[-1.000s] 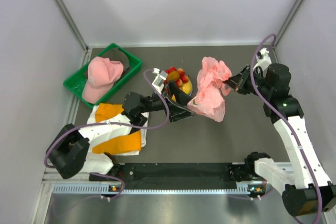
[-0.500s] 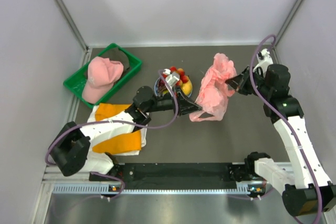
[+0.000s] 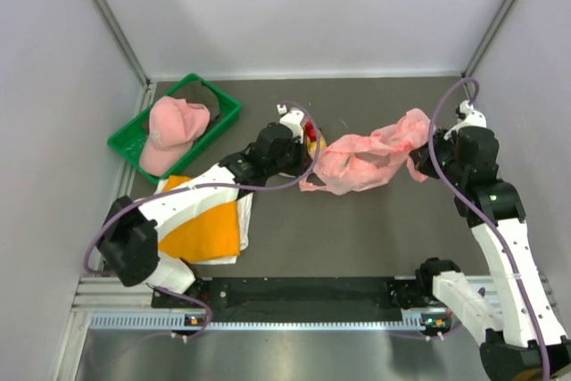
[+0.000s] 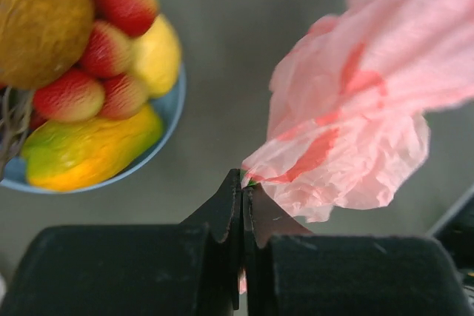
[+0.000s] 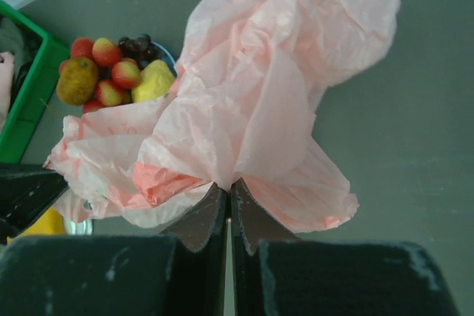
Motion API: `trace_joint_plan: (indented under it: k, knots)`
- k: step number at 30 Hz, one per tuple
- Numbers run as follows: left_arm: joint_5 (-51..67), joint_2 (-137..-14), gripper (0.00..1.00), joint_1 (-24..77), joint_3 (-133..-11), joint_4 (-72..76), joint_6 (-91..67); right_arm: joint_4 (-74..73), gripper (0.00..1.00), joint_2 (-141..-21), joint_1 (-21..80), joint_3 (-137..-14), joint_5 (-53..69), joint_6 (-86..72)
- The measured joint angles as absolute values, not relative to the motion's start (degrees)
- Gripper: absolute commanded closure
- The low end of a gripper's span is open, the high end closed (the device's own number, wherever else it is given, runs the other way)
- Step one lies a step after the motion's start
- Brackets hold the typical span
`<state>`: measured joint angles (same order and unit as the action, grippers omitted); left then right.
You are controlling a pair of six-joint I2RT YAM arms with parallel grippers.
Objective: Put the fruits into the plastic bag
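Stretching between my two grippers, the pink plastic bag (image 3: pixel 361 160) spans the surface just right of the light blue plate (image 4: pixel 169 112), its long axis running straight away from the plate. The left gripper (image 4: pixel 243 184), pressed together, pinches the bag edge nearest the plate. The right gripper (image 5: pixel 227 185), also pressed together, pinches the far end. The fruits (image 4: pixel 104 64) all sit heaped on the plate, none bagged. I count at least six red ones (image 4: pixel 129 7), one lemon (image 4: pixel 157 53), one mango (image 4: pixel 89 149), one kiwi (image 4: pixel 37 24) and one grape bunch (image 5: pixel 141 44). The left gripper is nearer the plate, so I judge the bag's mouth should open toward the plate next.
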<state>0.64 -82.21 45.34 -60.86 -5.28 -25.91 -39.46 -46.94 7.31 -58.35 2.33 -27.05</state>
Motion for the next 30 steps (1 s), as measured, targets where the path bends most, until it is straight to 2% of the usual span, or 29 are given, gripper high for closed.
trace_joint_plan:
  k: [1,3,5,8,15,19,22,30]
  knots:
    - [-0.8,-83.5,1.0,45.3,-61.8,-7.3,-25.5,-39.6,1.0,-46.2,7.3,-57.8,1.9,-27.1]
    - [-2.4,-85.6,1.0,45.4,-63.0,-10.4,-25.1,-39.8,0.61,-45.4,7.3,-56.6,1.5,-27.2]
    - [-2.7,-86.8,1.0,45.4,-63.4,-12.6,-24.8,-40.6,0.29,-45.4,7.3,-55.7,1.2,-27.5]
    - [-1.8,-88.3,1.0,45.3,-64.6,-15.2,-24.3,-41.4,0.18,-45.4,7.3,-55.2,1.9,-27.0]
    - [3.0,-89.9,1.0,45.3,-67.6,-16.4,-24.1,-40.5,0.2,-43.3,10.4,-56.8,12.3,-26.7]
    - [4.5,-90.0,1.0,45.3,-68.0,-16.7,-24.1,-33.5,0.31,-44.1,17.2,-54.8,18.2,-28.8]
    - [5.2,-90.3,1.0,45.3,-68.2,-16.8,-24.1,-27.6,0.39,-47.0,19.5,-51.0,21.6,-30.5]
    - [6.6,-90.3,1.0,45.3,-68.2,-16.8,-24.3,-20.4,0.47,-61.3,20.5,-45.5,21.3,-31.7]
